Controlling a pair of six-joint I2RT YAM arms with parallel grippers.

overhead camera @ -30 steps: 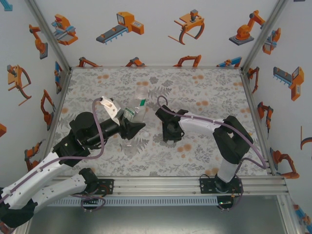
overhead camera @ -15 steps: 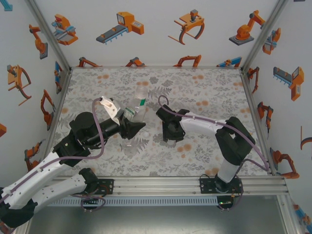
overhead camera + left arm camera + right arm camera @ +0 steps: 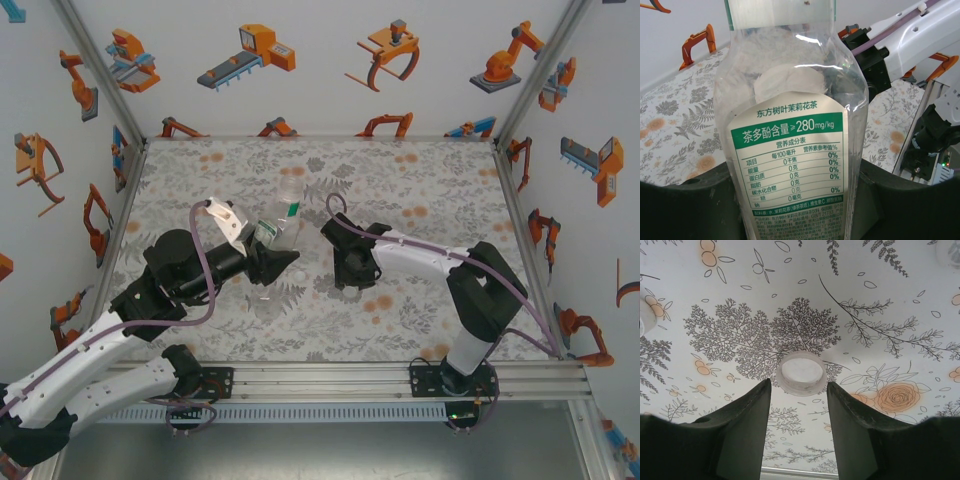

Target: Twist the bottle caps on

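The left gripper [image 3: 283, 258] is clamping shut on a transparent colourless plastic bottle with a green-and-white label [image 3: 795, 125], left of the floral tabletop's [image 3: 430, 180] middle. The right gripper [image 3: 799, 385] is hovering empty, jaws parted, with a small round white plastic cap [image 3: 801, 372] lying on the tabletop just at its fingertips.

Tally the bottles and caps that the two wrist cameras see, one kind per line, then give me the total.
Bottles: 1, the labelled bottle in the left gripper.
White caps: 3, the middle cap at the right gripper tips, plus a left-edge cap and a top-right cap, both cut off.
Total: 4
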